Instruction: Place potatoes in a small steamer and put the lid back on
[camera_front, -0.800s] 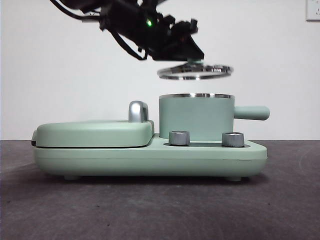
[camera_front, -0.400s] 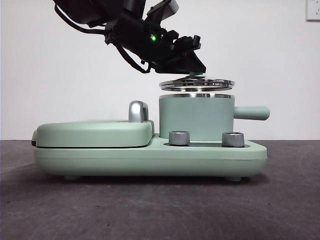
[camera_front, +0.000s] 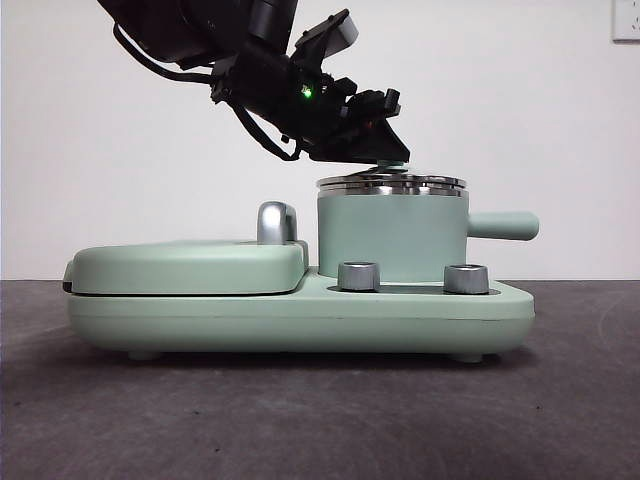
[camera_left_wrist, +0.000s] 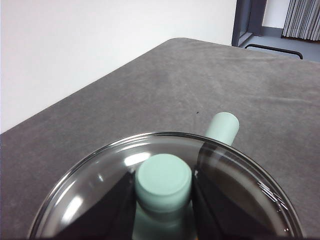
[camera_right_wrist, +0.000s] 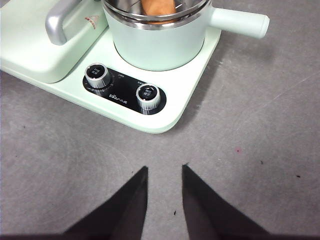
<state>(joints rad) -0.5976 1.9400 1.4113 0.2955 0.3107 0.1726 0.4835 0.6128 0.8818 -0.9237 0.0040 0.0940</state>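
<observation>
Gripping the mint-green knob (camera_left_wrist: 163, 181) of the lid (camera_front: 391, 183), the left gripper (camera_front: 385, 158) comes down from the upper left in the front view, big and dark, with a small green light on its body. Its two black jaws stand closed on the knob, one on each side of it, as the left wrist view shows.

Largest thing on the gray table (camera_front: 320, 420) is the mint-green cooker base (camera_front: 300, 320). On one part of it lies the flat griddle cover (camera_front: 185, 268) with a chrome handle (camera_front: 277, 222). On the other part stands the small steamer (camera_front: 392, 238), with its stubby side handle (camera_front: 503, 225) pointing away from the griddle cover. The lid sits level on the steel rim of the steamer, and I see no gap between them from the front. Through the glass, in the right wrist view, the potatoes (camera_right_wrist: 159, 7) show as an orange-brown lump inside the pot.

Two steel dials (camera_right_wrist: 148, 96) sit on a black panel at the front of the base, just below the steamer.

Well apart from the cooker, the right gripper (camera_right_wrist: 164, 170) hangs over bare table with its jaws a little apart and nothing between them.
</observation>
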